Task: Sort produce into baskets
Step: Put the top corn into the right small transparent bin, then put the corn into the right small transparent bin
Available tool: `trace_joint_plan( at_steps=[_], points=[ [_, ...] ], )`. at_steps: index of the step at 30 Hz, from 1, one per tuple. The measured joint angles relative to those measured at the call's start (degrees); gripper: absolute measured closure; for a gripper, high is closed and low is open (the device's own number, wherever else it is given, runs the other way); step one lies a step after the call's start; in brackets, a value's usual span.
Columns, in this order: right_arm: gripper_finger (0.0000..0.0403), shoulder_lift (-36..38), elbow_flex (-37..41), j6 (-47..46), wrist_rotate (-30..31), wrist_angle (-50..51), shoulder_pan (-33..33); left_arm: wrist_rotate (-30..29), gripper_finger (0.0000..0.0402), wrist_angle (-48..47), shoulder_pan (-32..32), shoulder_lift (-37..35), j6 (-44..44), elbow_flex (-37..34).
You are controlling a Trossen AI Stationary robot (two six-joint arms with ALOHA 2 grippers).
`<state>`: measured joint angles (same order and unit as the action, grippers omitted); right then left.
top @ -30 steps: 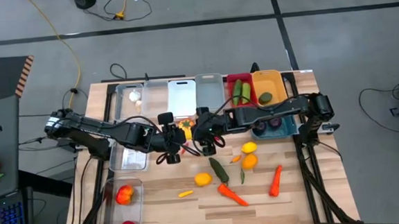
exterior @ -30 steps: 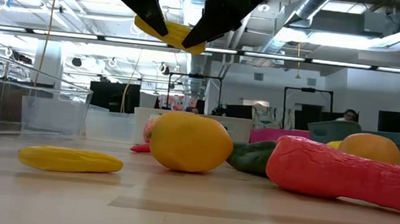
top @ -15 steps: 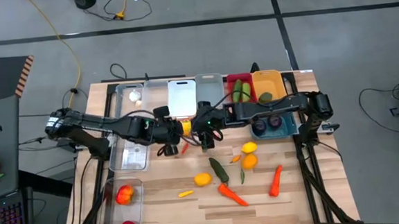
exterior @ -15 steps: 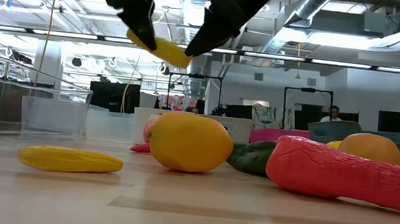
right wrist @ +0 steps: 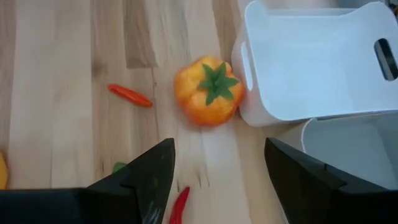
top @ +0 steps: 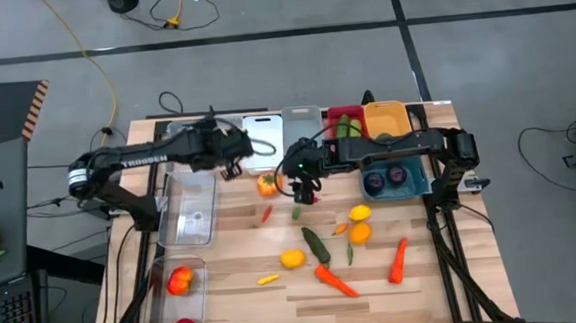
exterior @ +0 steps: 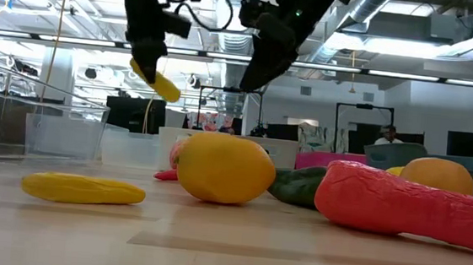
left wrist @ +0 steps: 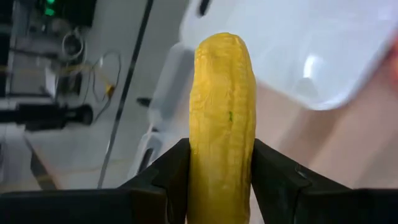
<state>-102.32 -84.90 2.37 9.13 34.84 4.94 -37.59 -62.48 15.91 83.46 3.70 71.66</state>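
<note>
Item: sorting, partly done.

We record the left pincer (left wrist: 221, 186) closed on a yellow corn-like piece (left wrist: 221, 118), held in the air near the row of baskets; just beyond it lies the white basket (left wrist: 298, 43).

The right pincer (right wrist: 217, 180) hangs wide open and empty above the bench (top: 235, 285). Just ahead of it sit an orange tomato-like fruit (right wrist: 208, 90) touching the white basket's corner, and a small red chili (right wrist: 129, 95).

Done, as we judge: cucumbers in the red basket (top: 344, 128), purple rounds in the teal one (top: 394, 180), tomatoes in a clear bin (top: 181, 288).

Left: lemons, carrots (top: 335, 279), a cucumber (top: 316, 245), chilies, all loose on the bench. Nothing appears to block the way.
</note>
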Motion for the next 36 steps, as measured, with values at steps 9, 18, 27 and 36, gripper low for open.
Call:
trace_joint_plan(
  at_steps=[9,18,27,36],
  points=[
    [0.0126,0.00,0.00,0.03,-0.04,0.16,-0.37,6.22,0.0269,0.43,12.57,0.00,1.92,0.00],
    [0.0126,0.00,0.00,0.05,-0.24,0.13,-1.21,10.41,0.0231,0.65,17.18,0.00,1.43,-0.04],
    [0.0126,0.00,0.00,0.20,-0.22,0.36,-1.58,11.65,0.0171,6.05,17.19,0.00,0.95,-0.07],
    [0.0126,0.00,0.00,0.18,-0.20,3.31,-1.65,28.50,0.0169,7.33,14.86,0.02,-1.51,2.93]
  ],
)
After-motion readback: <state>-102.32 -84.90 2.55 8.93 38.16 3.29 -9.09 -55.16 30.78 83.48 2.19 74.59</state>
